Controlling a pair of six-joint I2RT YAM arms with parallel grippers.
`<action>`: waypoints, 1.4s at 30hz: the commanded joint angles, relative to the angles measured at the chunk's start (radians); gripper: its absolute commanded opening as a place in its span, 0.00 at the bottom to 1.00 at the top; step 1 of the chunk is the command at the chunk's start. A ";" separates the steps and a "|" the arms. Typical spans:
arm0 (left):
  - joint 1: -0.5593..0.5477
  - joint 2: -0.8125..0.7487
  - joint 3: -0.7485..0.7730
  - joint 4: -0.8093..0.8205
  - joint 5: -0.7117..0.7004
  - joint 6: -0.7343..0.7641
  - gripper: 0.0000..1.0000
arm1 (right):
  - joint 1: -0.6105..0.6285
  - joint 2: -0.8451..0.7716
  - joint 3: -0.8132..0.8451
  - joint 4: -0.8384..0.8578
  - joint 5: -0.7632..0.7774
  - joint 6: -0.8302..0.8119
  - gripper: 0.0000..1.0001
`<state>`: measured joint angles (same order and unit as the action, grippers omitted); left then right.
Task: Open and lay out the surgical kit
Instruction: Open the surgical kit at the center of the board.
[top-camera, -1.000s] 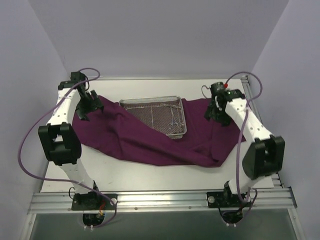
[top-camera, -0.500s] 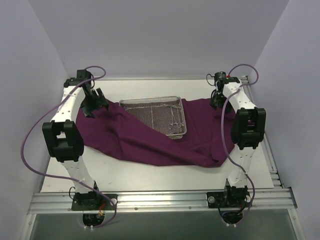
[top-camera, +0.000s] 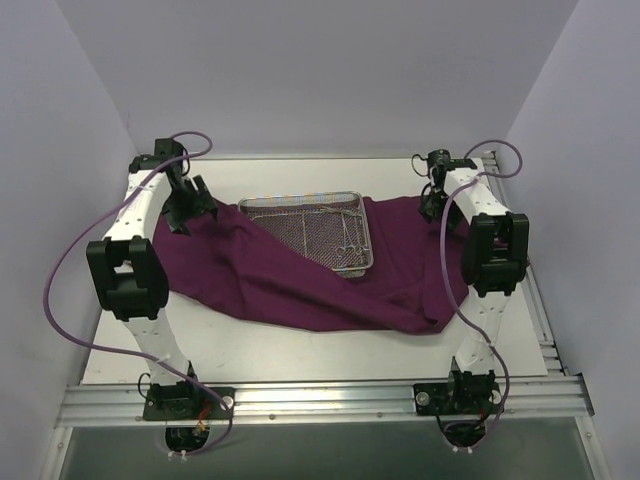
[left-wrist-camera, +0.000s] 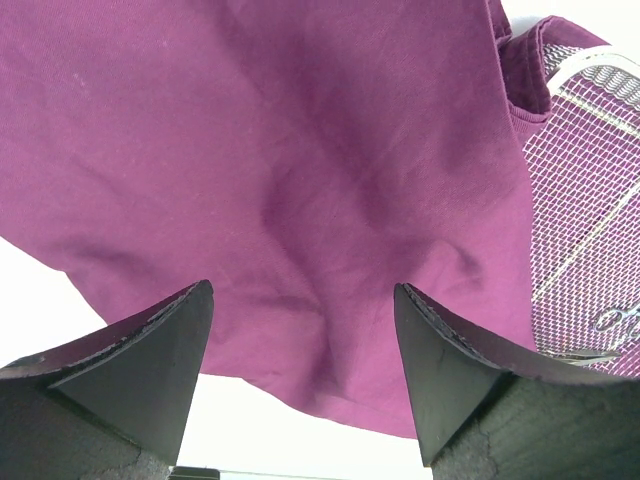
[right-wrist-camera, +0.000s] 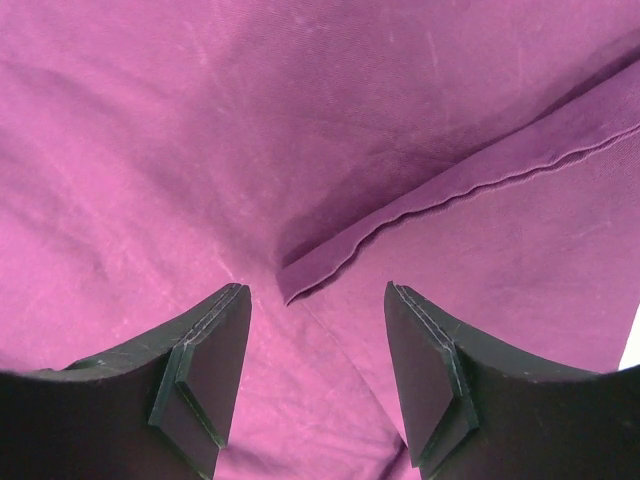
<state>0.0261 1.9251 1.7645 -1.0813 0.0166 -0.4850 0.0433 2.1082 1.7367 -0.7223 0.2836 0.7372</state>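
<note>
1. my left end effector (left-wrist-camera: 300, 300) hangs over the far left part of the dark purple cloth wrap (top-camera: 290, 280). its jaws are spread wide, with nothing between them.
2. from my left wrist i see soft creases in the cloth under the two black fingers (left-wrist-camera: 150, 350). the wrap's edge lies against the white surface (top-camera: 300, 355) just below them.
3. my right end effector (right-wrist-camera: 315, 295) is over the far right part of the wrap, jaws parted and gripping nothing. i cannot tell whether the tips touch the fabric.
4. between my right fingers (right-wrist-camera: 205, 360) a hemmed edge of cloth ends in a folded corner, lying on another layer of the same wrap.
5. the wrap is spread across the middle of the surface from one arm to the other. its front edge curves toward my bases, with a pointed corner at the near right.
6. the silver wire-mesh tray (top-camera: 300, 198) sits at the far centre on the wrap. a flap of cloth lies diagonally over its near left part, so only the far and right part shows.
7. a few thin metal instruments (top-camera: 345, 245) lie inside the tray near its right end, too small to tell apart.
8. the tray lies between my two end effectors, apart from both.
</note>
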 joint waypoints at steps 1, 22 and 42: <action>0.001 0.002 0.046 0.009 0.006 0.016 0.82 | -0.019 0.016 -0.031 -0.016 0.019 0.065 0.56; 0.001 0.012 0.058 0.009 -0.007 0.023 0.81 | -0.039 -0.023 -0.126 0.032 0.032 0.025 0.00; 0.009 -0.110 -0.152 0.075 -0.050 0.009 0.80 | -0.387 -1.094 -0.631 -0.324 -0.077 -0.182 0.20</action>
<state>0.0280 1.8938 1.6398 -1.0454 -0.0143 -0.4698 -0.3370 1.1118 1.1004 -0.8909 0.1787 0.5568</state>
